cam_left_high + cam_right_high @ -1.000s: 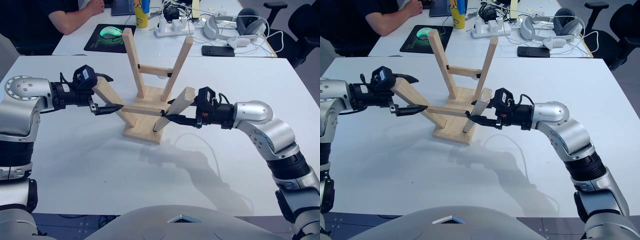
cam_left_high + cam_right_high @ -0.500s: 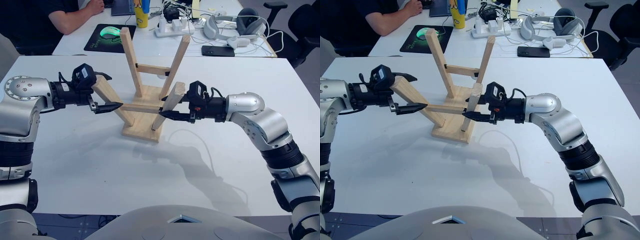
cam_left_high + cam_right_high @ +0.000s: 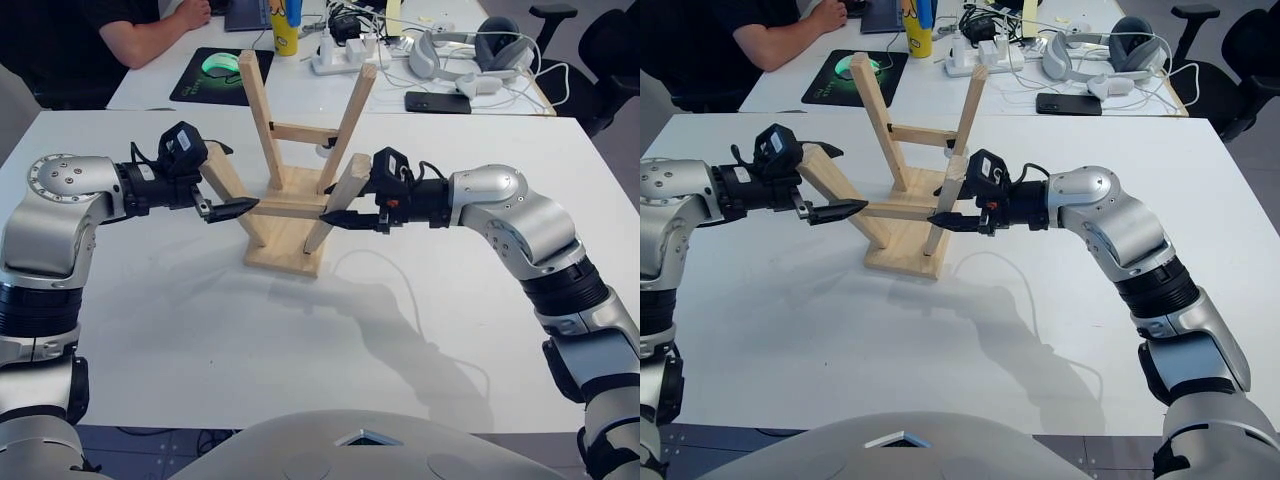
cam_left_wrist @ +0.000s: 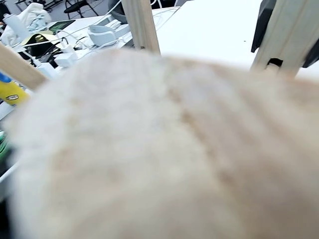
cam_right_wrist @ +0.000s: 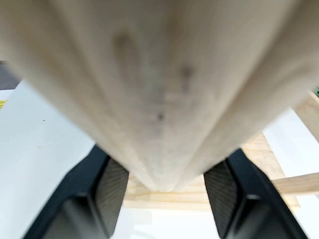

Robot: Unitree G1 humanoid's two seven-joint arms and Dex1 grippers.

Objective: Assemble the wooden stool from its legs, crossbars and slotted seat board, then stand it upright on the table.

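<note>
stool (image 3: 300,133) upside down mid-frame, seat board (image 3: 283,260) on worktop (image 3: 200,330) | left fingers (image 3: 235,208) hold left leg (image 3: 225,175), right fingers (image 3: 350,217) hold right leg (image 3: 352,183) | I think: light, stiff wood; grip legs low

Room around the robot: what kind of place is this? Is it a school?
Most likely an office or a lab workroom. Behind the white table there is a desk with headphones, a mouse on a pad and a power strip. An office chair stands beside it.
</note>
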